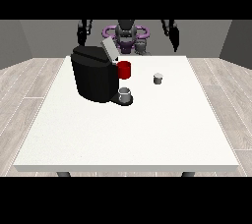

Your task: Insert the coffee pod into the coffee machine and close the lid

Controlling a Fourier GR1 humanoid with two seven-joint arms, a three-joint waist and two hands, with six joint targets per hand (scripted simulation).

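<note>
A black coffee machine (pixel 93 73) stands on the left half of the white table (pixel 128 134), its grey lid (pixel 109 49) tilted up and open. A grey cup (pixel 125 94) sits on the machine's drip base, and the red pod holder hangs above it. The small grey coffee pod (pixel 157 78) rests alone on the table to the right of the machine. The hand at the view's left (pixel 83 31) hangs beyond the table's far edge, above and behind the machine. The hand at the view's right (pixel 173 34) also hangs past the far edge, well behind the pod. Neither hand holds anything.
The robot's torso (pixel 126 34) stands behind the table's far edge. Bare white tabletop stretches in front of the machine and pod towards the near edge. Wooden floor surrounds the table.
</note>
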